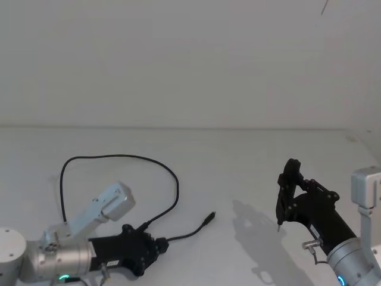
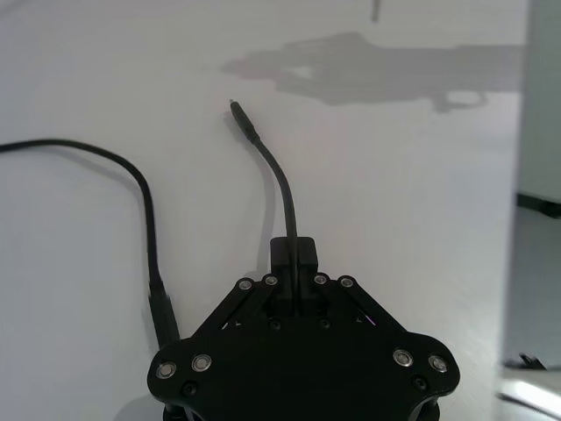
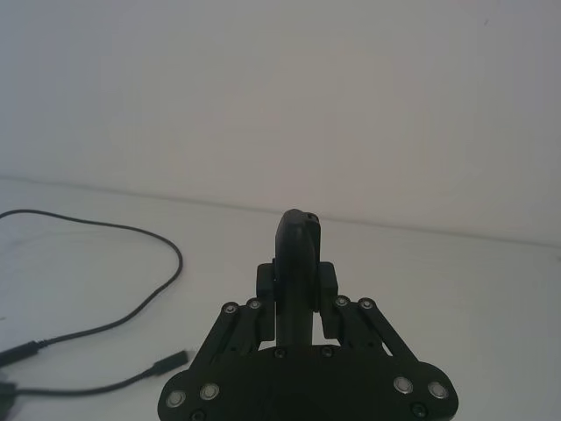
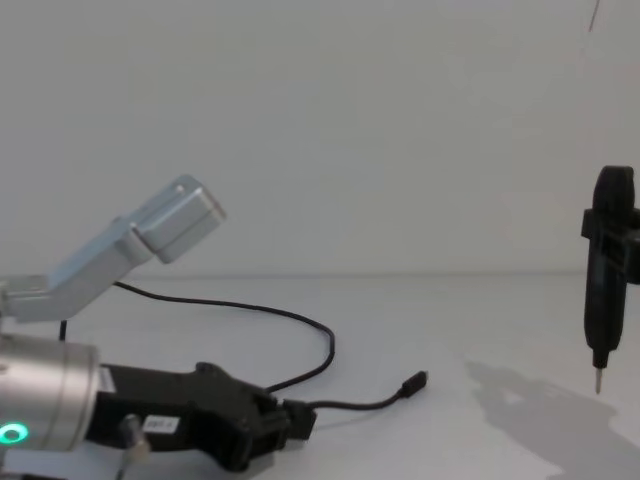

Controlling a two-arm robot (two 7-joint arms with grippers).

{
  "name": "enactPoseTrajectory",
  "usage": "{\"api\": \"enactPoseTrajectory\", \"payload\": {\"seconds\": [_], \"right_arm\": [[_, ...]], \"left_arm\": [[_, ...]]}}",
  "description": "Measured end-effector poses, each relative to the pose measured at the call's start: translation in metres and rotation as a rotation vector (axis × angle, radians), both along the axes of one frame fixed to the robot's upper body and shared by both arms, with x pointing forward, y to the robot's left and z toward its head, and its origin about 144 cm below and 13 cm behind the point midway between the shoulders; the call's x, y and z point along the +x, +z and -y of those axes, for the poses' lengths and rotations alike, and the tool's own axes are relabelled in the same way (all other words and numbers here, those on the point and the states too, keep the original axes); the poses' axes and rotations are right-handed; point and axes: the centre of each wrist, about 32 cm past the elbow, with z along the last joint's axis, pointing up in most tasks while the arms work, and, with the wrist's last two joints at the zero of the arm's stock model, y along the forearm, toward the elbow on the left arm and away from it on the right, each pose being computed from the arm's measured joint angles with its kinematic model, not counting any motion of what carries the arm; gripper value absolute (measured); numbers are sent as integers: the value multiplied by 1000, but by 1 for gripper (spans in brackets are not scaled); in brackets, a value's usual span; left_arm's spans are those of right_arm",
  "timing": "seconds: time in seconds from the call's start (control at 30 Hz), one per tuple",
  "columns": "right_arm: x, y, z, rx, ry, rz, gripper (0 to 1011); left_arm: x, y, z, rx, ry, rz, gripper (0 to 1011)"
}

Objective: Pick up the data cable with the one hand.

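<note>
**Left gripper clamped on the cable, low on the table**

The left gripper lies almost flat on the white table, near the robot's left side, its fingers shut together on the data cable. From the grip one short end runs forward to a small plug resting on the table. The rest of the cable loops away behind the gripper. Well off to the right, the right gripper hangs above the table, clamped on a black pen-shaped tool, metal tip pointing down.
</note>
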Motion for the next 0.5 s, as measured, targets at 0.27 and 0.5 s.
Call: {"api": "enactPoseTrajectory", "payload": {"seconds": [0.27,0.5], "right_arm": [[0,0,0,0,0,0,279],[0,0,0,0,0,0,279]], "left_arm": [[-15,6,-15,7,-32,-9,39],[-24,12,-26,-17,-35,15,39]]}}
